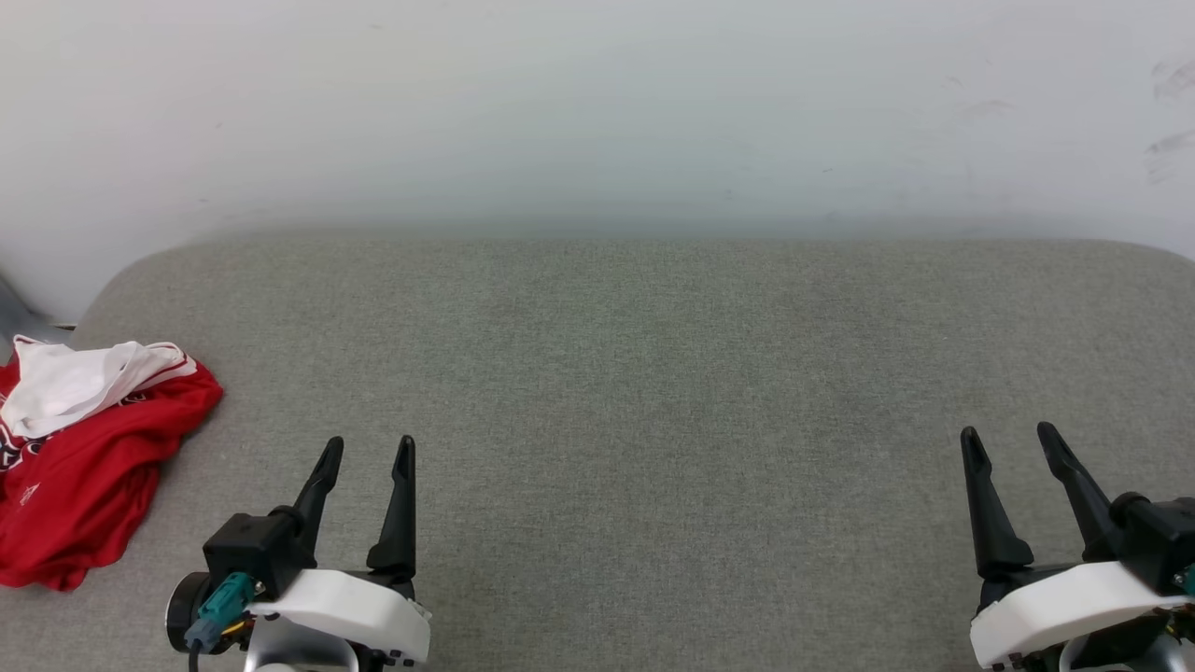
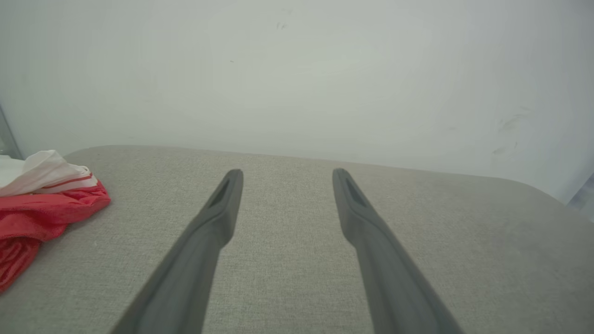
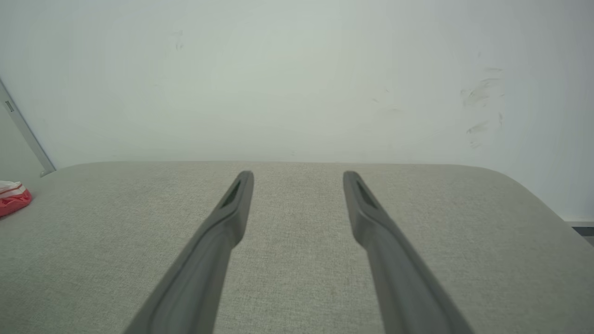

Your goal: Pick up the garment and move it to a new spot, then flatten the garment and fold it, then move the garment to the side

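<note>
Garment (image 1: 89,457): lay bunched at left edge of bench (image 1: 653,392).
Left gripper (image 1: 369,444): parted, empty.
Right gripper (image 1: 1008,431): parted, empty.
Risk: shallow pinch, folds slipping off edge.

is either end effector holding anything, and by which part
Nothing is held: left end effector and right end effector are open; the garment lies untouched.

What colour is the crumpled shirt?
The shirt is red with a white part; clearest in head view.

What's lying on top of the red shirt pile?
A bunched white part of the garment with red stripes sits on its red cloth. Nothing else is on it. The grey cushion lies beneath; whatever the folds cover cannot be seen.
</note>
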Motion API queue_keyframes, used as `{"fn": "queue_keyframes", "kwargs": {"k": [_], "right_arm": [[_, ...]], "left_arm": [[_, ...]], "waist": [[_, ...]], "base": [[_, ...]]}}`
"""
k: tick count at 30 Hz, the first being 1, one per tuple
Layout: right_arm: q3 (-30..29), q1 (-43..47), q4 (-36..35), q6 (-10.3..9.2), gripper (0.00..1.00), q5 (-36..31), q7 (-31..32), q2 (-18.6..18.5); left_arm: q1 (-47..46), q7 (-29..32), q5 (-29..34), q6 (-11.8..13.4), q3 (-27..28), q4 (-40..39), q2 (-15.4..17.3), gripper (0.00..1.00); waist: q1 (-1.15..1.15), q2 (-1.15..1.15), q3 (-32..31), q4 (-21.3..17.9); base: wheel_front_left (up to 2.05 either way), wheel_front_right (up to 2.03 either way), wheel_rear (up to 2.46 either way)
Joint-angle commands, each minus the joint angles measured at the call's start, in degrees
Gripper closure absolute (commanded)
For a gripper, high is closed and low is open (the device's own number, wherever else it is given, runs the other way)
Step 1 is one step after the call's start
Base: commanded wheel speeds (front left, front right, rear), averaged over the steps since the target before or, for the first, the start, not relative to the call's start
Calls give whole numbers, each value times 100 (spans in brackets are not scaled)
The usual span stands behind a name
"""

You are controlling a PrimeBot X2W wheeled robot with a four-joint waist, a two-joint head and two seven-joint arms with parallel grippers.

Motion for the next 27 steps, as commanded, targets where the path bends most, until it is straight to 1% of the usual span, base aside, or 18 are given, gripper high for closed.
{"fn": "queue_keyframes", "kwargs": {"k": [1,11,19,23,27], "right_arm": [[-32,47,-83,-2,0,-104,-13,25],[-86,127,-160,-2,0,-486,-52,80],[-126,159,-191,-2,0,-734,-65,87],[-123,185,-229,-2,0,-800,-91,87],[-41,189,-265,-2,0,-932,-108,86]], "left_arm": [[40,-45,108,-30,6,-21,-17,0],[42,-165,482,-136,21,41,-84,0],[43,-249,627,-237,96,113,-177,0],[24,-296,699,-282,139,153,-211,0],[-35,-330,779,-302,211,197,-259,0]], "waist": [[0,0,-4,2],[0,0,-17,12],[0,0,-34,59],[0,0,-41,172],[0,0,-37,387]], "base": [[0,0,0],[0,0,0],[0,0,0],[0,0,0],[0,0,0]]}}
